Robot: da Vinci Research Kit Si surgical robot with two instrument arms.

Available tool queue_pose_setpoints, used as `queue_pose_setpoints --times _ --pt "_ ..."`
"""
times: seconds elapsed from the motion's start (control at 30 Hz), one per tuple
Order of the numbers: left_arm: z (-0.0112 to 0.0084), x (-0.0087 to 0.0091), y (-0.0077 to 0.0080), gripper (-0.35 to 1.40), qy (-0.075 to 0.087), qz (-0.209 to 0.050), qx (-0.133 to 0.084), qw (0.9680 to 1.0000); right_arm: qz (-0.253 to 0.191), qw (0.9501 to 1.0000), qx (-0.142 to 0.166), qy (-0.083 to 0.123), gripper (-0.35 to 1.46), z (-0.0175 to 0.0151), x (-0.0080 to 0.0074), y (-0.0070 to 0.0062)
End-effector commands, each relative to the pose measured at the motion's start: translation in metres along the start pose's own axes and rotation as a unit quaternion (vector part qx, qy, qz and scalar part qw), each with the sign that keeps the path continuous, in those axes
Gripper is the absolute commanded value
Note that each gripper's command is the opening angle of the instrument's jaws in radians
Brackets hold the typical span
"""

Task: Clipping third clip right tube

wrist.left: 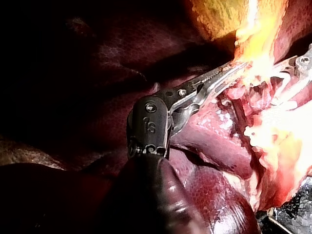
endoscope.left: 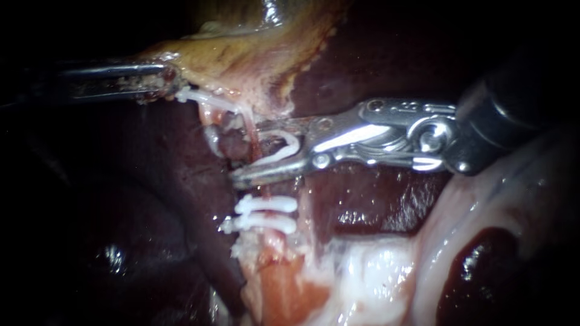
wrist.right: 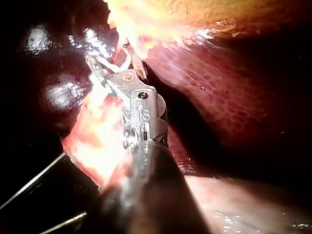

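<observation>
Two clips (endoscope.left: 266, 214) are sitting on the right tube (endoscope.left: 264, 192); the right tool (endoscope.left: 248, 152) is gripping a third clip (endoscope.left: 289, 145) astride it, while the left tool (endoscope.left: 171, 81) is clenching the gallbladder (endoscope.left: 241, 54) for tension.

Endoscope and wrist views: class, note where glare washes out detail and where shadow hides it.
Endoscope view: glare on the metal of the right instrument and its clip; left instrument and liver in shadow. Left wrist view: gallbladder ahead of the jaws lost in glare. Right wrist view: glare floods tissue beside the jaws.
</observation>
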Motion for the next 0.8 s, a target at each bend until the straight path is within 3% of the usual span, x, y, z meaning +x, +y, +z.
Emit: queue_pose_setpoints --times 0.03,0.23,0.53,0.8 --pt "0.0 0.0 0.0 -0.35 0.0 0.0 0.0 1.0 0.005 1.0 0.004 0.008 0.48 0.0002 0.0002 -0.0001" --pt "0.0 0.0 0.0 -0.35 0.0 0.0 0.0 1.0 0.017 0.9974 0.061 0.034 0.48 0.0005 0.002 -0.0016" --pt "0.0 0.0 -0.0001 -0.35 0.0 0.0 0.0 1.0 0.018 0.9932 0.099 0.059 0.45 -0.0006 0.0054 -0.0042" --pt "0.0001 0.0 -0.0001 -0.35 0.0 0.0 0.0 1.0 0.018 0.9935 0.095 0.06 0.37 -0.0008 0.0056 -0.0038"
